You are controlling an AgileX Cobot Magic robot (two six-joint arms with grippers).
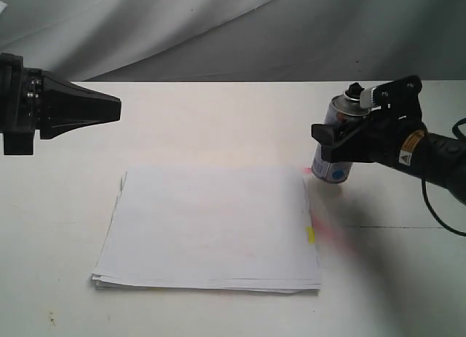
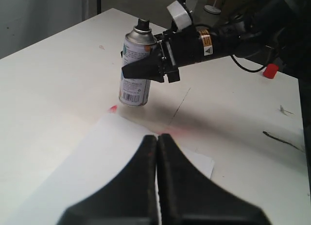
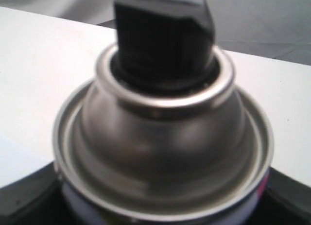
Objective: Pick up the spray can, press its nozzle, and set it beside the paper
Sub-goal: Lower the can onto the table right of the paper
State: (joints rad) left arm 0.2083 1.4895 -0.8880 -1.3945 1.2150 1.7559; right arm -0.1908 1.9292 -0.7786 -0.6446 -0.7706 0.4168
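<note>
White table, grey cloth hung behind it.

Paper: flat stack at table centre, sheets slightly fanned at the near left corner. Yellow tab on its right edge. In the left wrist view one corner of the paper points toward the can.

Can: just off the paper's far right corner, near it but not on it. It leans slightly, top toward the right in the exterior view. Blue dot low on the label faces the exterior camera; barcode side faces the left wrist camera. Base sits at or barely above the table; cannot tell which. Nozzle on top, black, nothing touching it. The right wrist view is filled by the silver dome and nozzle, blurred.

Right gripper: reaches in from the right, clamped around the can's mid-body, one finger across the front, the other behind.

Left gripper: over the table's left side, well apart from the can, tip pointing right. Fingers pressed together, holding nothing.

Pink stain on the table between can and paper corner. Small red cap lies far out on the table beyond the right arm.
</note>
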